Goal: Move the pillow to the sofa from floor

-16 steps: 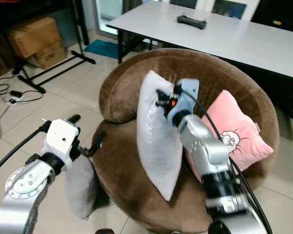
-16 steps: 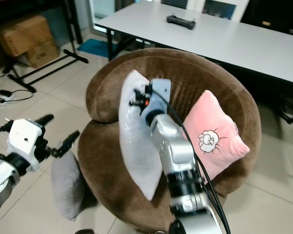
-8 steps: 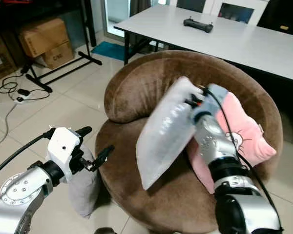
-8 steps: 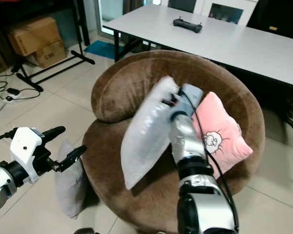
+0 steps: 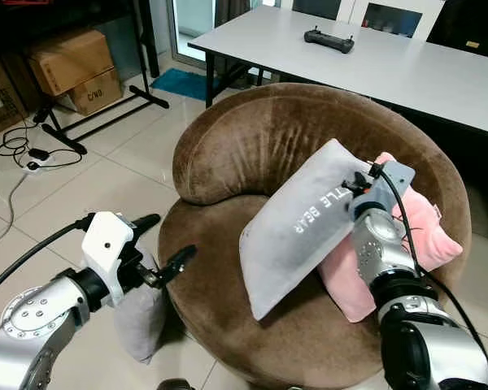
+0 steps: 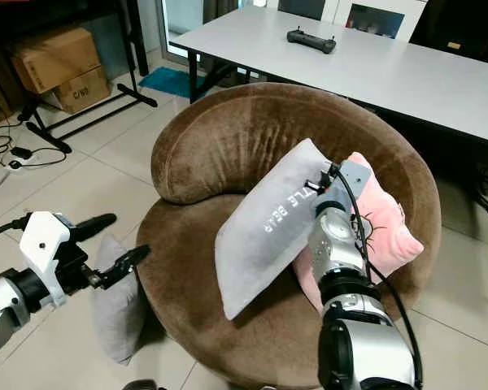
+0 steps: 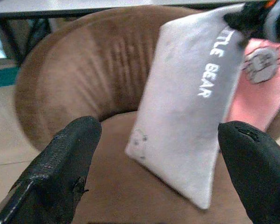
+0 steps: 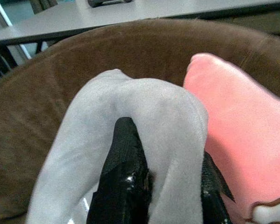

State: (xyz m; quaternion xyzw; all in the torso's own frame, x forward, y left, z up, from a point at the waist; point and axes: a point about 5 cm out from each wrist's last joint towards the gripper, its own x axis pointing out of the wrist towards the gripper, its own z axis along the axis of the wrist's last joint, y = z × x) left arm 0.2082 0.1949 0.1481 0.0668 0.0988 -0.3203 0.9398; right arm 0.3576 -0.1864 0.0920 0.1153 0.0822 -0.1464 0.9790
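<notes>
Brown plush covered the round sofa [image 5: 228, 154], and in the left eye view the grey pillow [image 5: 297, 231] lay slanted across its seat, its upper corner pinched by the right gripper [image 5: 359, 185] and its right side leaning on the pink pillow [image 5: 423, 236]. The left gripper [image 5: 167, 244] hung at the near left edge of the sofa with its jaws spread apart and holding nothing, just above a second grey pillow [image 5: 138, 321] that was on the floor [image 5: 81, 187] against the sofa's base. Beyond stood a white surface [image 5: 439, 73] with a black controller [image 5: 328, 39] on it. The right eye view gave the same arrangement. From the left wrist view, the fingers [image 7: 65, 163] framed the lettered pillow [image 7: 196, 112] resting on the seat. In the right wrist view, the black fingers [image 8: 126, 172] were clenched on a fold of the grey fabric [image 8: 144, 107], pink cushion beside it. Judged from this, the carry seemed nearly done: the pillow was on the sofa and only the release and withdrawal remained. Compared with half a second earlier, the pillow had swung down from hanging in the air to lying settled against the pink one, and the right arm had lowered with it.
</notes>
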